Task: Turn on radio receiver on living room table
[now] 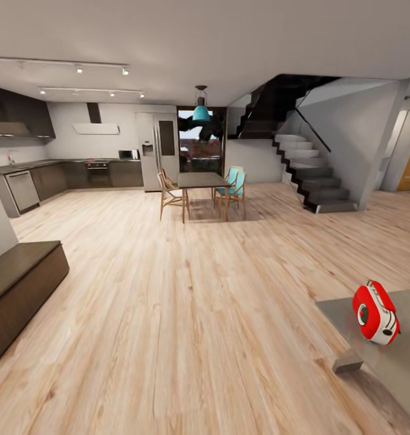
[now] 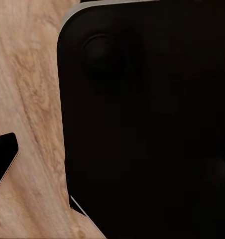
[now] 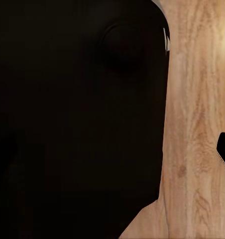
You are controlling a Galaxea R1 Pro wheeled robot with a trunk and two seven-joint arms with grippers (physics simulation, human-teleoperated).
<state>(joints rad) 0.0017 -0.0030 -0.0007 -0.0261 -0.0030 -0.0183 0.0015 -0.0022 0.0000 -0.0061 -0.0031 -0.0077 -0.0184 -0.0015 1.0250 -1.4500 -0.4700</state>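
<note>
Left gripper: the left wrist view looks down on a broad black rounded panel [image 2: 142, 124], seemingly part of the robot's own body, over plank floor [image 2: 28, 99]; whether the fingers stand apart or together cannot be told.
Right gripper: the right wrist view gives the mirror of that, a black panel [image 3: 77, 114] beside wood floor [image 3: 197, 124]; its state cannot be told either.
Radio receiver: the radio receiver [image 1: 375, 312] stands tilted on the table [image 1: 398, 362] at the lower right of the head view, red body, grey dial facing the camera, wire handle on top.
Nearby: a small grey block [image 1: 348, 362], part of the table's base, juts out from under its side edge, apart from the radio.
Room beyond: a dark dining table [image 1: 200, 180] with wooden and teal chairs, a kitchen run at left, a staircase [image 1: 314, 175] at right.
Step in hand: judged to be the approach; the arms look stowed and the radio sits off to the side.
Next move: likely turning and rolling the base toward the table until the radio is centred and within reach, then raising an arm toward the dial.
</note>
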